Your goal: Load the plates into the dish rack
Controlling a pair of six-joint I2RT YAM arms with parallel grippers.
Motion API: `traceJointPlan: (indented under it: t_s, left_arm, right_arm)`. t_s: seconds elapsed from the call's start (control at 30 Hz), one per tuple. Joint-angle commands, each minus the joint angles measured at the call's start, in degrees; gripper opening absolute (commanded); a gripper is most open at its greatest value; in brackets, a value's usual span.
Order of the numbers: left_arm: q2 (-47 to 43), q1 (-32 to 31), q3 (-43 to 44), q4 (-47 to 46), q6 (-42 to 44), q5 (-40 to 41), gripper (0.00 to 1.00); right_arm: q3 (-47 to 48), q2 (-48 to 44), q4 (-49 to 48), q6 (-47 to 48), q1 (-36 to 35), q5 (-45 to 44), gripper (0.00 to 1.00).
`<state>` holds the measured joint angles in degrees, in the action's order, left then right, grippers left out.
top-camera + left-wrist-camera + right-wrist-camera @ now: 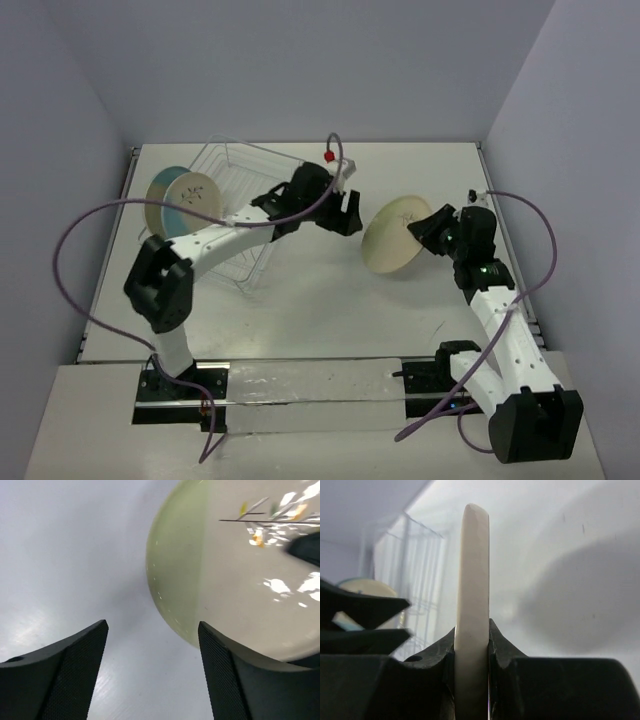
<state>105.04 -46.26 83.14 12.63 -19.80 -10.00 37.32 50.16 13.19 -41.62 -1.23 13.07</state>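
A cream plate with a pale-green segment [395,237] hangs tilted on edge above the table, right of centre. My right gripper [430,226] is shut on its right rim; in the right wrist view the plate [472,575] stands edge-on, pinched between the jaws of that gripper [471,645]. My left gripper [347,214] is open just left of the plate and holds nothing. The left wrist view shows this gripper [152,650] with bare table between its fingers [75,670], and the plate [235,575] beyond the right fingertip. The wire dish rack [250,170] holds two plates [185,200] on edge at its left end.
The left arm's forearm [225,240] stretches across the front of the rack. A purple cable [70,260] loops over the table's left side, another [540,270] over the right. Grey walls close the table in on three sides.
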Motion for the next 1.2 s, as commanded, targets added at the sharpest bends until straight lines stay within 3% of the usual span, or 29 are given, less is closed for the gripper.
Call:
traceJointPlan:
  t_s: [0.0, 0.13, 0.2, 0.37, 0.57, 0.87, 0.93, 1.03, 1.13, 1.17]
  left_arm:
    - [-11.86, 1.63, 0.98, -3.49, 4.28, -0.22, 0.97]
    - [-18.7, 3.0, -5.16, -6.76, 4.53, -1.95, 0.99]
    - [-20.66, 5.16, -8.57, -8.94, 3.61, -4.84, 0.99]
    - [-22.13, 10.92, -13.29, -15.58, 0.55, -17.89, 0.99]
    - [-20.49, 11.1, -13.63, -15.72, 2.74, -20.86, 0.99]
    - [-19.19, 11.12, -14.99, -22.51, 1.27, -33.41, 0.98]
    - [-18.38, 11.19, -14.8, -24.3, 0.01, -37.22, 0.91]
    - [-18.55, 11.19, -14.68, -25.41, -0.66, -38.86, 0.57]
    - [-19.59, 11.19, -15.14, -26.29, -1.12, -38.61, 0.29]
    - [-20.09, 11.19, -15.2, -26.26, -1.34, -37.21, 0.14]
  right_arm:
    - [8.27, -3.02, -7.28, 1.57, 0.2, -0.65, 0.0]
    - [12.08, -0.27, -12.41, 2.65, 0.27, 13.59, 0.0]
    - [12.83, 1.04, -18.25, 0.58, 0.27, 22.51, 0.0]
    - [11.0, 3.54, -39.27, -8.12, 0.27, 34.81, 0.0]
    - [11.63, 4.25, -44.32, -12.35, 0.18, 39.06, 0.0]
    - [11.11, 7.32, -51.26, -17.51, 0.09, 42.5, 0.0]
    - [11.21, 8.41, -52.57, -18.21, 0.15, 42.67, 0.0]
    - [11.5, 9.4, -52.76, -18.08, 0.18, 42.61, 0.0]
    - [11.67, 10.43, -52.0, -17.03, 0.21, 42.16, 0.0]
    - [11.74, 10.71, -51.77, -16.86, 0.25, 42.06, 0.0]
